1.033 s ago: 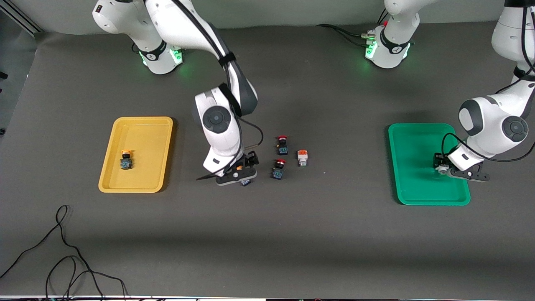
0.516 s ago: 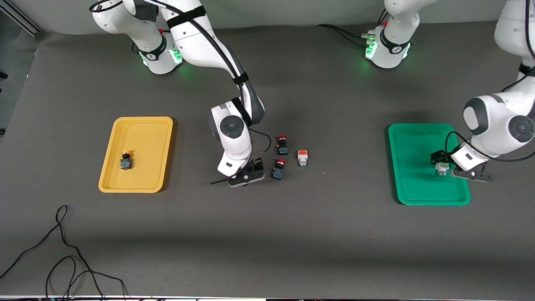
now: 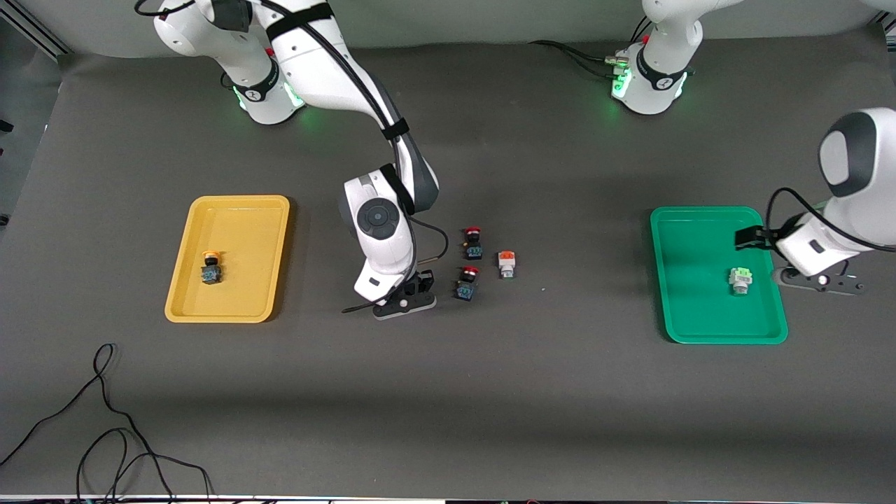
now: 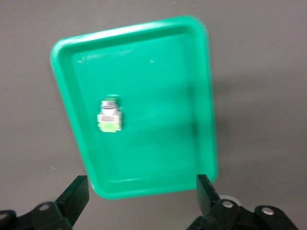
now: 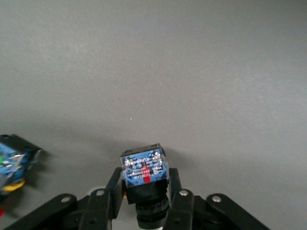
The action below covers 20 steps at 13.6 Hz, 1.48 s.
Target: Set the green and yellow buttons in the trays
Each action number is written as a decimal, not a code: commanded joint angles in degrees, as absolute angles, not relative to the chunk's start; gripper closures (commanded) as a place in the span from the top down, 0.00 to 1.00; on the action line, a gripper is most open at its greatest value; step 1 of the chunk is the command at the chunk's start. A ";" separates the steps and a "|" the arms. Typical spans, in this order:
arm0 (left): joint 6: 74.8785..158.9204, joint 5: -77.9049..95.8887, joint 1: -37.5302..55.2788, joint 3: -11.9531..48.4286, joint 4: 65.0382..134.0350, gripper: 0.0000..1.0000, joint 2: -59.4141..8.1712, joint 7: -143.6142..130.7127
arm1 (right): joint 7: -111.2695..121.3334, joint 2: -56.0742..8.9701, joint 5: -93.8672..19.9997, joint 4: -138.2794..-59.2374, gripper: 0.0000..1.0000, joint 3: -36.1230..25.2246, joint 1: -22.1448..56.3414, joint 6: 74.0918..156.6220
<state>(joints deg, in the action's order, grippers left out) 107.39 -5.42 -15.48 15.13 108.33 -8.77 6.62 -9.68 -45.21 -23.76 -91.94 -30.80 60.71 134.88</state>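
Fingers [image 5: 115,189] of my right gripper [image 5: 145,191] are clamped on a black-bodied button [image 5: 144,175], its blue terminal end showing between them; the cap colour is hidden from the wrist view. In the front view this gripper [image 3: 406,299] sits low over the table [image 3: 448,392], just beside two red-capped buttons [image 3: 473,243] [image 3: 466,282] and a white one [image 3: 507,263] with an orange terminal end, which lie close together near the table's middle.

My left gripper [image 4: 139,201] hangs with fingers spread wide, holding nothing, above the edge of the green tray [image 4: 163,96] at the left arm's end of the table. The green-capped white button [image 4: 109,118] lies inside that tray, apart from the rim, clear of the gripper [image 3: 815,280].

At the right arm's end, the yellow tray [image 3: 241,210] holds one yellow-capped button [image 3: 210,268], resting on the tray floor. A black cable [image 3: 105,420] lies looped on the table, nearer the front camera than the yellow tray.
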 commanded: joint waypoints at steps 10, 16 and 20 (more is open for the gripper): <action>112.38 -6.06 18.62 18.19 90.00 1.00 -29.51 -47.71 | 3.81 -27.52 -23.38 -89.01 0.25 -57.53 61.26 97.03; 125.83 -9.21 21.18 18.11 93.41 1.00 -38.66 -47.29 | 23.71 -26.37 -26.78 -112.18 0.25 -65.22 60.64 115.52; 134.29 -10.11 21.53 18.11 100.19 1.00 -39.02 -46.85 | 31.80 -34.86 -41.45 -121.11 0.25 -62.24 60.21 126.12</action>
<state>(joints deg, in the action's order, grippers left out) 131.68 -9.34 20.44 18.79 97.07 -40.55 -46.74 28.71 -30.19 -35.52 -119.63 -63.00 59.00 123.71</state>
